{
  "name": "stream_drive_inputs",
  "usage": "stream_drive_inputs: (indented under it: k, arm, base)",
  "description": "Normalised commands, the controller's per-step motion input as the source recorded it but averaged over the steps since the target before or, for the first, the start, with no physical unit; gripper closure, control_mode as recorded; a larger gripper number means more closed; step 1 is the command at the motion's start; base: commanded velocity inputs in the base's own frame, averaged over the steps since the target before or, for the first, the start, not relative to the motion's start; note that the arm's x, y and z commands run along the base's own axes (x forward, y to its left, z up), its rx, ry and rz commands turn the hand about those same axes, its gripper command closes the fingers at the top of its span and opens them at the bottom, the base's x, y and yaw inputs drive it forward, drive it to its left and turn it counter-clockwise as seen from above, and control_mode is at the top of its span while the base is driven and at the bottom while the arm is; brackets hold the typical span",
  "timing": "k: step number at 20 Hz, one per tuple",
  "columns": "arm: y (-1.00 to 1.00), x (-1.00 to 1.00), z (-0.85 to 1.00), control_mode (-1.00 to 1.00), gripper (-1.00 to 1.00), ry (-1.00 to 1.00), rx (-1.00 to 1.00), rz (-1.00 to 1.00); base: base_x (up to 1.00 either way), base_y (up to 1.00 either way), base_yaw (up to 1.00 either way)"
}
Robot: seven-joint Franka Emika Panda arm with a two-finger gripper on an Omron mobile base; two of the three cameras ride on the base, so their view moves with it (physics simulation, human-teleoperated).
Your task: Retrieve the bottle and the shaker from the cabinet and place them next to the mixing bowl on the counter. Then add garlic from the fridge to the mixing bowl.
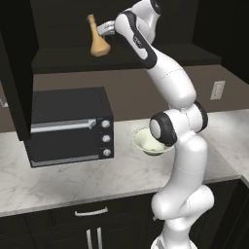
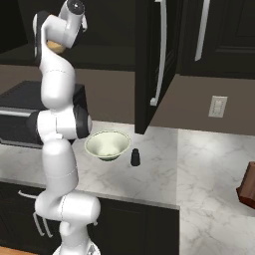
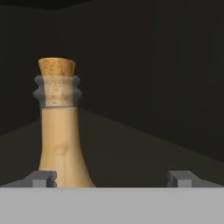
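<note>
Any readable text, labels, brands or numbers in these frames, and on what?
None readable.
Arm: a small dark mark on the upper link, too blurred to read.
Microwave: three knobs, no legible markings.
Bottle, shaker, bowl: plain, no labels.

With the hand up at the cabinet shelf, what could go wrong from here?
The bottle sits off-centre between the open fingers, close to one fingertip; closing the hand now might nudge or tip it instead of gripping it. It is tall and narrow-necked, so a knock could send it off the cabinet shelf toward the counter.
</note>
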Motion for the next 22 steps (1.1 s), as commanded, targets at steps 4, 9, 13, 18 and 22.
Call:
stream_drive_inputs:
  k: [4,9,13,18,22]
  arm:
    - [0.00,0.00,0.00,-1.00,-1.00,0.00,0.00,0.03]
    - [0.00,-0.08,0.00,-1.00,-1.00,0.00,0.00,0.02]
    - [0.00,-0.29,0.00,-1.00,-1.00,-0.02,0.00,0.02]
    - [-0.02,-0.19,0.00,-1.00,-1.00,-0.07,0.00,0.00]
    - [0.00,0.00,0.00,-1.00,-1.00,-0.06,0.00,0.00]
  base:
    - [0.00,0.00,0.00]
    - [0.00,0.00,0.00]
    - [0.00,0.00,0.00]
    - [0.00,0.00,0.00]
    - [0.00,0.00,0.00]
